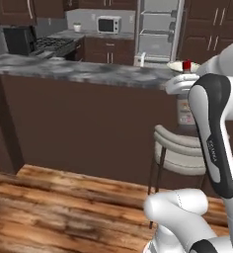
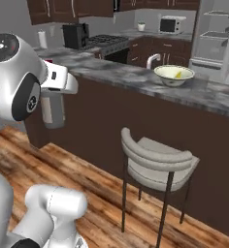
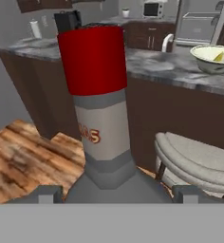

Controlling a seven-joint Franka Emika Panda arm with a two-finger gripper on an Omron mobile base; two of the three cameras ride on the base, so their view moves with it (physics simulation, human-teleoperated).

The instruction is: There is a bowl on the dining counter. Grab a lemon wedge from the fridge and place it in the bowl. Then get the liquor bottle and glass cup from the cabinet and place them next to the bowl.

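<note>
Grey marbled dining counter, wood floor, stool

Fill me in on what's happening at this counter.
The robot's gripper holds the liquor bottle upright by its body, its red cap toward the hand camera, in front of the dining counter. The bowl already sits on the counter with the lemon wedge inside. The fridge behind stands open. A stool stands at the counter.
</note>
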